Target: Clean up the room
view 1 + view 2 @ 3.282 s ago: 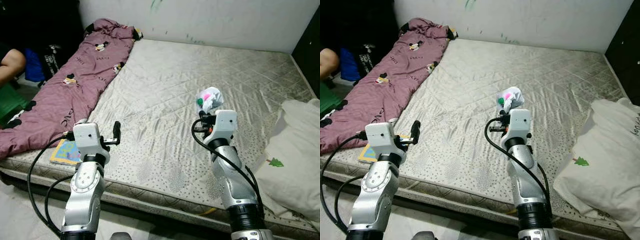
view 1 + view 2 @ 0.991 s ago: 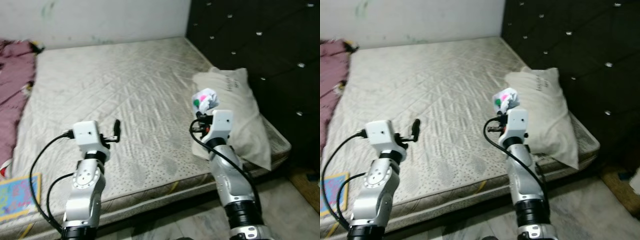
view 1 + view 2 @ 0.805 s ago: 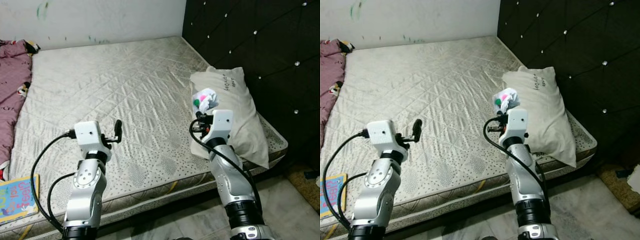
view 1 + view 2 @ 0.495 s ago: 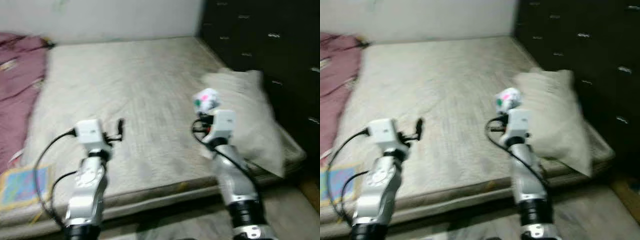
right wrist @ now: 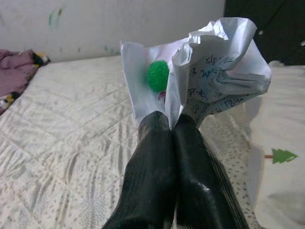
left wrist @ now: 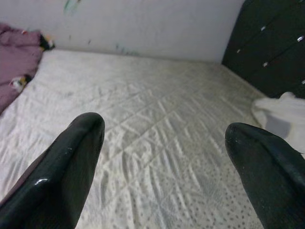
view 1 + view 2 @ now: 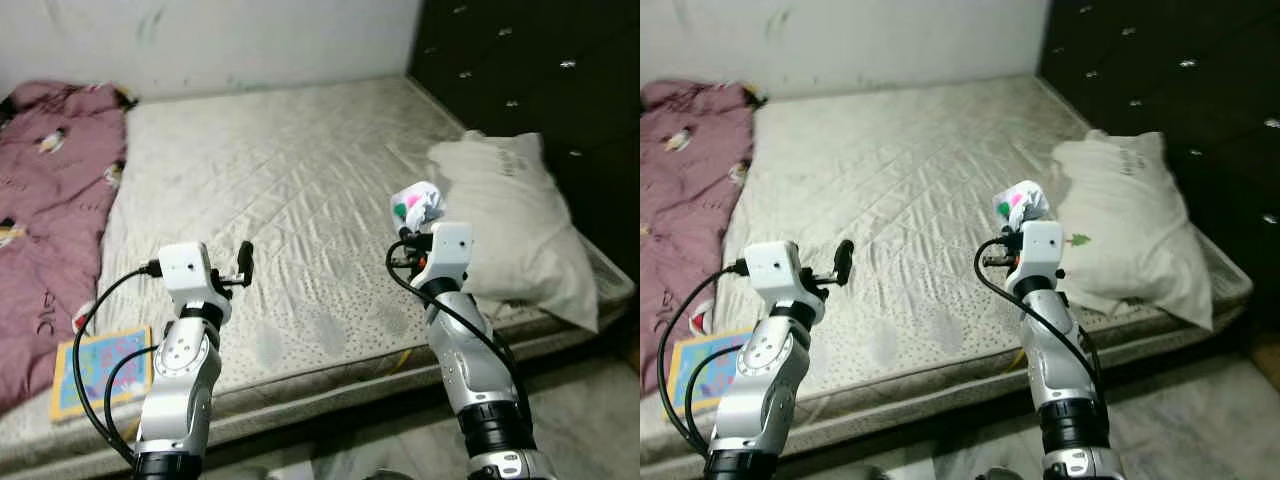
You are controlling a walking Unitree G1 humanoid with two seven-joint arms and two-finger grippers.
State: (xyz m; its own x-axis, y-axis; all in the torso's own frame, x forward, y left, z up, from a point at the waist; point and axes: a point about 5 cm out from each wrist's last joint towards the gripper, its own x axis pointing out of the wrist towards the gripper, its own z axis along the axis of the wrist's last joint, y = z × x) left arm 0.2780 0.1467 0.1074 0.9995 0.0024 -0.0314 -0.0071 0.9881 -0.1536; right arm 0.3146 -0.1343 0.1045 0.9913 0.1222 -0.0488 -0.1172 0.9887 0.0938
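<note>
Right gripper [image 5: 172,125] up front, its two black fingers pinched tight together on a crumpled paper scrap [image 5: 209,71], white with handwriting and a green pompom [image 5: 157,75] tucked in its folds. The wad stands above the fingertips, held only at its lower edge, raised over the near right part of the mattress [image 7: 290,190]. Just to its right lies the white pillow [image 7: 510,210] with a small green tree print, against the dark tufted headboard [image 7: 540,70].

Left gripper [image 6: 164,157] is out level over the near left of the bed, fingers wide apart, nothing between them.

Further left, a colourful book [image 7: 100,372] sits at the near edge of the mattress, and a purple cartoon-print blanket [image 7: 50,190] runs along the far left side.

Judging by this, the step in hand is carrying that litter off to be binned; no bin can be seen here. To do it well: keep the pinch firm, since the hold is on a thin fold and the pompom looks loose enough to drop out. Keep the wrist upright and steady while turning, and swing clear of the pillow. The free left arm could take the book next.
</note>
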